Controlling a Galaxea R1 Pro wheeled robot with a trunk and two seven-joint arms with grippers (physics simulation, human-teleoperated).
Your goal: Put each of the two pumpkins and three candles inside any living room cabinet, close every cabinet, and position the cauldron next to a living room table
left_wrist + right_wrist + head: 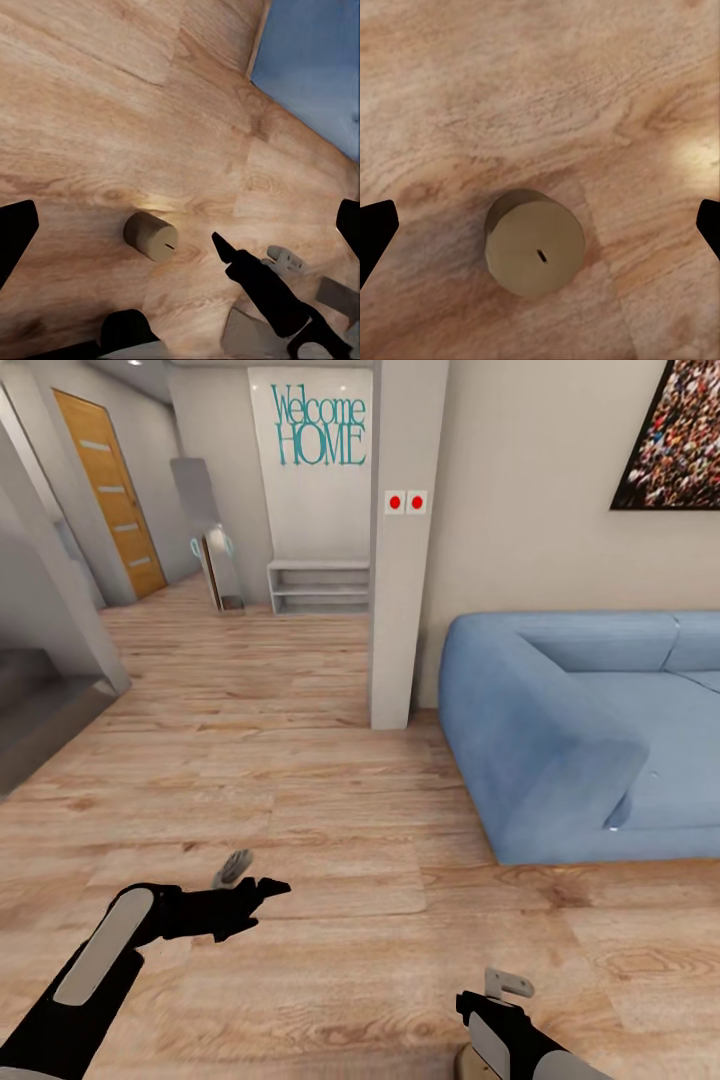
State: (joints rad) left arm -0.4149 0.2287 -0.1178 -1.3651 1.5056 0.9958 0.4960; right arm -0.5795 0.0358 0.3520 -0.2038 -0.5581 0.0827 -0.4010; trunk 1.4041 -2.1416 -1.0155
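Found a short, stubby tan-beige cylinder of a candle (536,241) on the pale wooden plank floor (547,82), almost straight beneath the right gripper (540,232). Met its flat round top and small dark wick slot nearly face-on in the right wrist view, with a sliver of side wall on the far edge. Judged it upright, long axis vertical and close to the line of the fingers.

Noted the right fingertips (375,240) spread wide at opposite edges of that view. Held nothing, touched nothing, and bracketed the candle well above it.

Picked out the same candle (151,235) from the left wrist view, off to one side and beside the dark right arm. Found the left gripper (250,885) equally wide open and empty, raised over bare boards, well apart from the candle. Caught a tan edge of the candle (468,1064) at the bottom of the head view, just by the right gripper (500,990).

Reckoned the right arm far the nearer. Judged a plain straight descent enough, jaws either side of the round wall. Expected little risk beyond tipping so short a candle with an off-centre finger. Placed the blue fabric sofa (560,740) ahead and to the right, clear of that path.
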